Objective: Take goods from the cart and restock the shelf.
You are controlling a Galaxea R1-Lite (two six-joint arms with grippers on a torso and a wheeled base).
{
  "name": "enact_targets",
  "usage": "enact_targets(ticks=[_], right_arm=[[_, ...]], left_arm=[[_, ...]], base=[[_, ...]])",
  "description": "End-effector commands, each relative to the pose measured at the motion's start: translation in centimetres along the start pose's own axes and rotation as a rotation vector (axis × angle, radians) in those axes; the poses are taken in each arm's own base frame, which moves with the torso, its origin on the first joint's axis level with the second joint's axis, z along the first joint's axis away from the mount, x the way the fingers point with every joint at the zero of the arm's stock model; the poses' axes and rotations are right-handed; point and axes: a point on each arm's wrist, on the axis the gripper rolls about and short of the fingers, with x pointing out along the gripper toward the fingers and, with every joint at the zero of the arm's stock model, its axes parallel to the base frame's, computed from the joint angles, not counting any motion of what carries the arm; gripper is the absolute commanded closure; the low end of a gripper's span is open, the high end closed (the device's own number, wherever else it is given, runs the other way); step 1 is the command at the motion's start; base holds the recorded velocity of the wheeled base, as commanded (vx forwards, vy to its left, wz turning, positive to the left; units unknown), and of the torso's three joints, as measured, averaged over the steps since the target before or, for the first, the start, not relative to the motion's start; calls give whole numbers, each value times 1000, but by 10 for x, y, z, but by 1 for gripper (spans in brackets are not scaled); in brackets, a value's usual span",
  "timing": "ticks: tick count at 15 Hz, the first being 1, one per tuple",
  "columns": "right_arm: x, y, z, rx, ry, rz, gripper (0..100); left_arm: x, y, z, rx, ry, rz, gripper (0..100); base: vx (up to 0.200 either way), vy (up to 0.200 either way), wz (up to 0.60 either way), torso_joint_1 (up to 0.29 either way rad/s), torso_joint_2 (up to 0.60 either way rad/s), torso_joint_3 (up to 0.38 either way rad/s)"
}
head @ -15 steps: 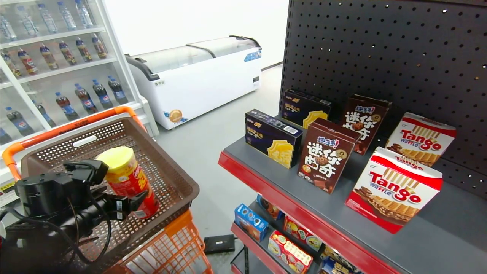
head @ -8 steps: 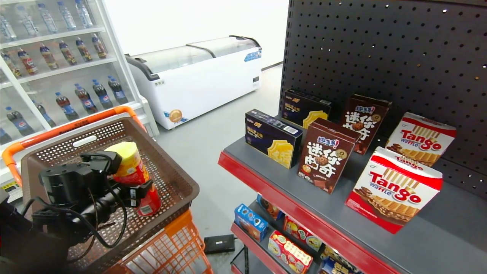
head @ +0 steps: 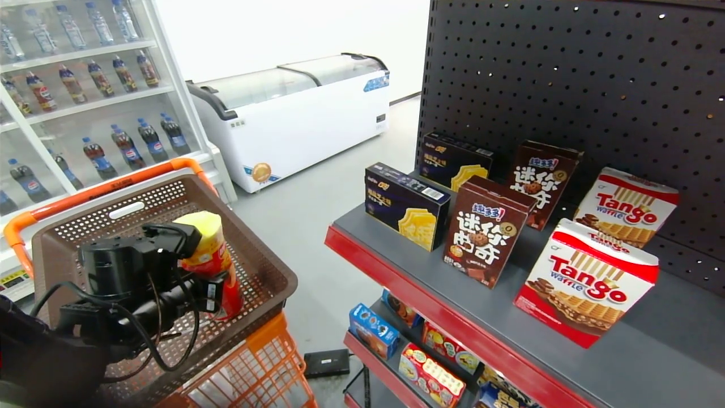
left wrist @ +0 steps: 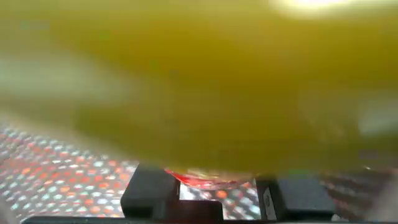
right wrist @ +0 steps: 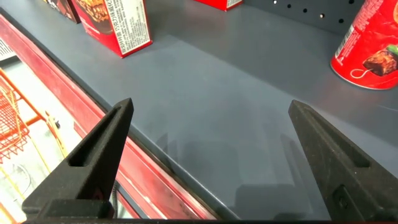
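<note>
head view: left gripper (head: pixel 220 281) clasps red can (head: pixel 207 250) (yellow lid) in cart (head: pixel 261 262)

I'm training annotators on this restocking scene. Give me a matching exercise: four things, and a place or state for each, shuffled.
1. canister
2. right gripper
3. front wafer box
4. front dark blue box

A. open above bare shelf
B. leftmost in shelf's front row
C. clamped by left gripper, in cart basket
D. rightmost in front row

Pairs: 1-C, 2-A, 3-D, 4-B
</note>
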Motion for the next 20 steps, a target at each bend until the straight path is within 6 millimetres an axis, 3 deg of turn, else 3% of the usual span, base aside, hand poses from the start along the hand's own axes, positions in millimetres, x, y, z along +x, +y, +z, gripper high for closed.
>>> enact_targets(ticks=[1,7,11,16,20], right_arm=[[0,0,0,0,1,0,0],[0,0,0,0,1,0,0],[0,0,0,0,1,0,0],[0,0,0,0,1,0,0],[0,0,0,-2,1,7,0]], left_arm=[[-26,-17,41,-8,-147,-133,100],[-105,-30,88,33,-284,-502,100],[-123,-60,92,66,-328,-775,100],[-143,-74,85,104,-312,-990,100],[-165,-69,77,105,-274,-1084,100]], base=[[0,0,0,0,0,0],[0,0,0,0,0,0],[0,0,0,0,0,0],[0,0,0,0,0,0],[0,0,0,0,0,0]])
